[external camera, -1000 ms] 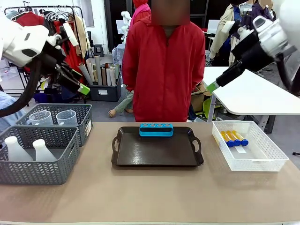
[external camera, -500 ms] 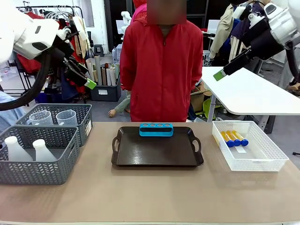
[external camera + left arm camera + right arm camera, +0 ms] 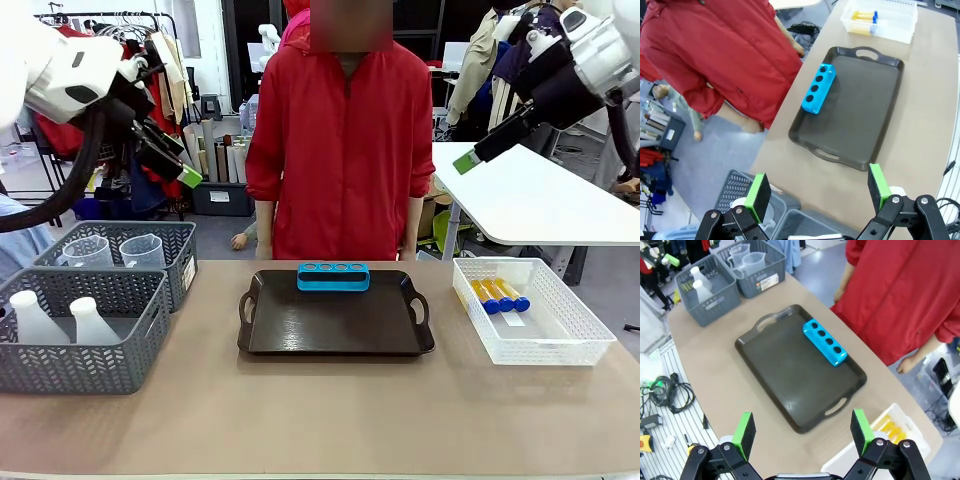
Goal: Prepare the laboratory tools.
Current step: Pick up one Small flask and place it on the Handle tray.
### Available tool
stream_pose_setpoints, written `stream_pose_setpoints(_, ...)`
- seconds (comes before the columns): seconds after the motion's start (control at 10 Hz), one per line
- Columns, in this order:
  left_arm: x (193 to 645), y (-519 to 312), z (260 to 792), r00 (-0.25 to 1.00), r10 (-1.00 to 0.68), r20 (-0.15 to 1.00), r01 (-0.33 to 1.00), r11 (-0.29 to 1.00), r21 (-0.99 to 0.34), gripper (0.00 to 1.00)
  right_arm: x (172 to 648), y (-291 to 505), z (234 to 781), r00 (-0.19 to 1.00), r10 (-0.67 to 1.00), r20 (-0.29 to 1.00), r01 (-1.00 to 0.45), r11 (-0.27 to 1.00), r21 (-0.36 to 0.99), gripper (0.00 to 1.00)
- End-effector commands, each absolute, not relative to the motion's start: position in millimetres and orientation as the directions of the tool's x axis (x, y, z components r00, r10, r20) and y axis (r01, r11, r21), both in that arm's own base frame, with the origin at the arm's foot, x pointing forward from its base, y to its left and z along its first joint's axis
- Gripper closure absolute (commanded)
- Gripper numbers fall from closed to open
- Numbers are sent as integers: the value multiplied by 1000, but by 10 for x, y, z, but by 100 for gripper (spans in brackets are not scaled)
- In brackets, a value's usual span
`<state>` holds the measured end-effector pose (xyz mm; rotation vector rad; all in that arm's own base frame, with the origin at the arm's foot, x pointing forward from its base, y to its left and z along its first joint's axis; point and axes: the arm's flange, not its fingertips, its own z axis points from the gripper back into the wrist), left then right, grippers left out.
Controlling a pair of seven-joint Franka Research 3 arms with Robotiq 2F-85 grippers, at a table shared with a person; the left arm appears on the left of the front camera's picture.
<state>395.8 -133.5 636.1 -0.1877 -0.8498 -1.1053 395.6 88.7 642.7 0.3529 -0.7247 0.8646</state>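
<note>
Blue tube rack (image 3: 333, 276) stands on the far edge of the dark tray (image 3: 335, 335), mid-table. Blue-capped tubes (image 3: 500, 294) lie in the white lattice bin (image 3: 560, 345) on the right. White flasks (image 3: 55, 320) and clear beakers (image 3: 120, 250) sit in grey mesh baskets (image 3: 100, 368) on the left. Left gripper (image 3: 818, 187) and right gripper (image 3: 802, 428) hover high, jaws wide apart.

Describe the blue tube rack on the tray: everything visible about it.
The blue tube rack is a small, bright blue block with rounded ends that looks like moulded plastic. Four round holes run in a single row along its top, and all of them look empty. It stands with the holes facing up, at the far edge of the dark tray on the person's side, its long axis running along that edge. It rests on the tray alone, and nothing else touches it.
</note>
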Motion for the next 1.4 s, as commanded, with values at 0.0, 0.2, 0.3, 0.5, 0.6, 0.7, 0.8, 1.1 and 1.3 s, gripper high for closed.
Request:
stream_pose_setpoints(0.0, 4087, -1299, 6613, 213, -671, 710, 843, 493, 213, 0, 4105, 873, 6631, 411, 600, 686, -819, 573, -10, 0)
stream_pose_setpoints(0.2, 4202, -1249, 6757, 219, -659, 719, 847, 495, 195, 0, 4168, 800, 6870, 392, 596, 701, -829, 559, -11, 0)
stream_pose_setpoints(0.3, 4249, -1233, 6825, 245, -649, 720, 849, 503, 164, 0, 4208, 752, 6977, 388, 596, 703, -834, 552, -9, 0)
stream_pose_setpoints(0.5, 4244, -1172, 6944, 209, -615, 761, 857, 489, 160, 0, 4288, 612, 7162, 372, 594, 713, -839, 544, -15, 0)
stream_pose_setpoints(0.6, 4227, -1154, 6974, 204, -609, 767, 853, 495, 166, 0, 4328, 515, 7216, 374, 583, 722, -831, 556, -18, 0)
stream_pose_setpoints(0.7, 4210, -1148, 6980, 200, -607, 769, 852, 495, 169, 0, 4347, 432, 7250, 371, 576, 728, -833, 553, -12, 0)
stream_pose_setpoints(0.8, 4202, -1141, 6977, 196, -605, 772, 854, 493, 169, 0, 4357, 372, 7264, 365, 571, 736, -836, 549, -11, 0)
stream_pose_setpoints(1.1, 4203, -1128, 6967, 193, -601, 775, 851, 496, 172, 0, 4376, 275, 7280, 365, 552, 750, -830, 557, -6, 0)
stream_pose_setpoints(1.3, 4208, -1171, 7003, 215, -602, 769, 842, 513, 166, 0, 4332, 298, 7245, 390, 553, 736, -813, 582, -6, 0)
